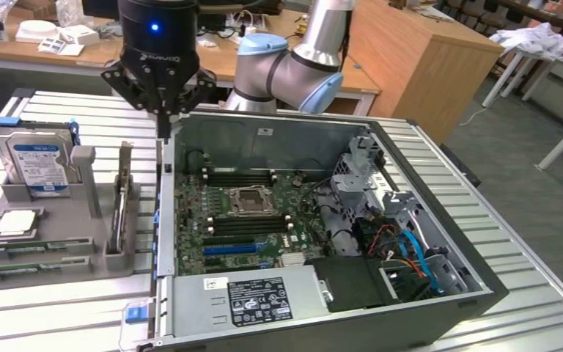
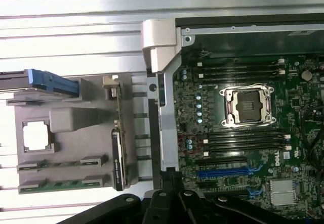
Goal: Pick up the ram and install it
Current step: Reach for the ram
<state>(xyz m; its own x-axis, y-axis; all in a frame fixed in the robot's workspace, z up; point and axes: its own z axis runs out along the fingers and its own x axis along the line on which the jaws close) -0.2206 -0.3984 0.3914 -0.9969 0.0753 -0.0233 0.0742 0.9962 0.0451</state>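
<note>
Two green ram sticks (image 1: pixel 29 253) (image 2: pixel 61 164) stand on edge in the near slots of a grey holder tray (image 1: pixel 67 220) (image 2: pixel 76 128). An expansion card stands on edge in the tray. My black gripper (image 1: pixel 167 123) (image 2: pixel 171 177) hangs above the open PC case's side wall (image 1: pixel 167 213) (image 2: pixel 167 107), between tray and motherboard. Its fingers are shut together with nothing in them. Black memory slots (image 1: pixel 247 177) (image 2: pixel 243 70) flank the CPU socket (image 1: pixel 252 198) (image 2: pixel 248 104) on the motherboard.
A blue-labelled hard drive (image 1: pixel 37 158) stands at the tray's far end, and a CPU chip (image 1: pixel 17 222) (image 2: pixel 36 135) lies beside it. In the case, a power supply (image 1: pixel 247 297), a drive cage (image 1: pixel 360 172) and cables (image 1: pixel 409 249) crowd the exterior view's right.
</note>
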